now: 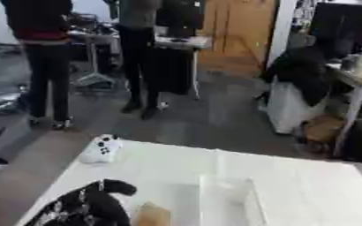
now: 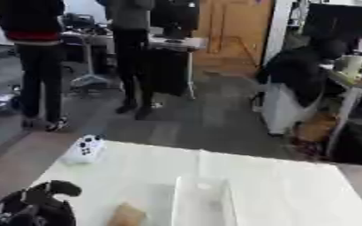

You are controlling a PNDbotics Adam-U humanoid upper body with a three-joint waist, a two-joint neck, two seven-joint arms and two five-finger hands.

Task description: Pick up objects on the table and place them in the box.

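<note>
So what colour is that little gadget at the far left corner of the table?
White with dark buttons; the gadget shows best in the left eye view.

1. A white table [image 1: 292, 185] fills the near part of the scene.
2. A white controller [image 1: 101, 149] lies at its far left corner.
3. A clear box [image 1: 227, 201] sits near centre.
4. A tan object [image 1: 152, 215] lies just left of the box.

This looks like a robotics lab or workshop inside an office-type room. A white table [image 1: 292, 185] fills the foreground, and past it a grey floor [image 1: 207, 119] runs to a wooden door [image 1: 238, 31]. Desks [image 1: 180, 44] loaded with gear and dark monitors [image 2: 342, 22] line the far side. A white game controller [image 1: 100, 149] lies on the table's corner. Cables and equipment clutter the floor at left.
</note>
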